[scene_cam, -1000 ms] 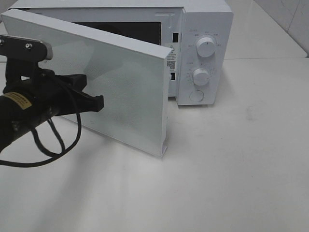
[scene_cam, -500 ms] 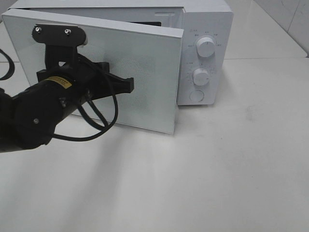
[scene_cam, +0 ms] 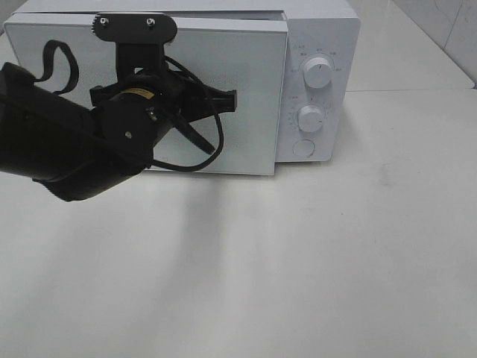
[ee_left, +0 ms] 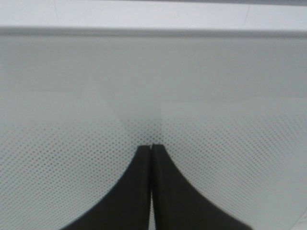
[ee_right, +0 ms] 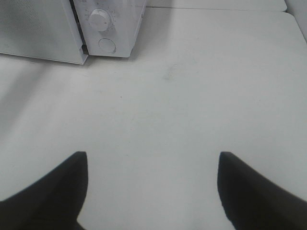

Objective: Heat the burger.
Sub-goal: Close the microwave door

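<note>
On the microwave door (scene_cam: 257, 67) | my left gripper (ee_left: 151, 145) fingers pressed together, tips touching it | knobs (scene_cam: 318, 73) at 3 o'clock | my right gripper (ee_right: 152, 160) fingers spread above table (ee_right: 201, 86)

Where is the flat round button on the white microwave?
Find the white box-shaped microwave oven at the back of the pale table. On its right-hand panel, three round things sit in a column. The flat white round button is the lowest one: the upper white knob and lower white knob stick out with tick marks around them, while it lies flat and plain.
</note>
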`<state>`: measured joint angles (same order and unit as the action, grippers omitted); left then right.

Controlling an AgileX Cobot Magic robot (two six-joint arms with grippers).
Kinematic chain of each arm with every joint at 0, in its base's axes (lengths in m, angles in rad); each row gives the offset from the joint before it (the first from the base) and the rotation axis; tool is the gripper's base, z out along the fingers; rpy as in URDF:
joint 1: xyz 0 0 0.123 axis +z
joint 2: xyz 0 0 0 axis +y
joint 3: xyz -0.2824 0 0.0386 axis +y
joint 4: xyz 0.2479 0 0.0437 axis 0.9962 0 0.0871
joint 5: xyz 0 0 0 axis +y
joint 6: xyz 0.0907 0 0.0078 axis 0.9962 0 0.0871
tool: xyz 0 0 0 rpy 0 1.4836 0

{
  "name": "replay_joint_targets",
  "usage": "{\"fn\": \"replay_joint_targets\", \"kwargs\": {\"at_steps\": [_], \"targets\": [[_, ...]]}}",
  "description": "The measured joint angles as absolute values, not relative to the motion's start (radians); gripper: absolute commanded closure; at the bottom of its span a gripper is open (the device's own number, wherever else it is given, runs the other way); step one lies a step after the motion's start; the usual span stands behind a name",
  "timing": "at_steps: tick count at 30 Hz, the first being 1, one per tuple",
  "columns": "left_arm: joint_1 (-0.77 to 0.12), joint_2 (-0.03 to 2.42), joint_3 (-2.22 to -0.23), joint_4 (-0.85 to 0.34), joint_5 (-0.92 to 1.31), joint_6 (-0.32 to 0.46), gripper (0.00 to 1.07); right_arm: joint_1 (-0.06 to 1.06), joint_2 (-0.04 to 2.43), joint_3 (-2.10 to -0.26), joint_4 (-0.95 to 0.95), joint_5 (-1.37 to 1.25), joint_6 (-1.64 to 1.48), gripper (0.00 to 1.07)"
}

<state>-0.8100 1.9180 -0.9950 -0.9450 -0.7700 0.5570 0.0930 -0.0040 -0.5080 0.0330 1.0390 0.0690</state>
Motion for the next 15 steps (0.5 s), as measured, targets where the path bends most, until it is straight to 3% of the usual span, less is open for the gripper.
{"fn": "replay_joint_targets", "kwargs": {"at_steps": [5, 15], "targets": [[-0.825, 1.964, -1.079, -1.032, -0.735, 0.649, 1.07, 0.093, -0.004, -0.508, 0.033, 1.039, 0.069, 0.35], [-0.833, 2.022, -1.166, -1.054, -0.68, 0.67, 1.07, 0.093, -0.004, -0.508, 0.033, 1.039, 0.069, 0.35]]}}
